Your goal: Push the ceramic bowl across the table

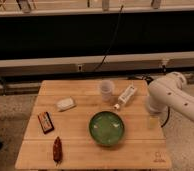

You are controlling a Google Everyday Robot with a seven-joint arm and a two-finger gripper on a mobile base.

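The green ceramic bowl (106, 128) sits upright on the light-wood table (80, 150), right of centre and toward the near edge. My white arm (170, 97) reaches in from the right. My gripper (153, 120) hangs well above the table's right edge, a short way right of the bowl and apart from it.
A translucent white cup (106, 89) and a white tube (126, 96) lie behind the bowl. A white packet (65, 103), a dark snack bar (45, 122) and a reddish-brown stick (57, 149) lie to the left. A dark logo (158, 159) marks the near right corner. A dark wall stands behind.
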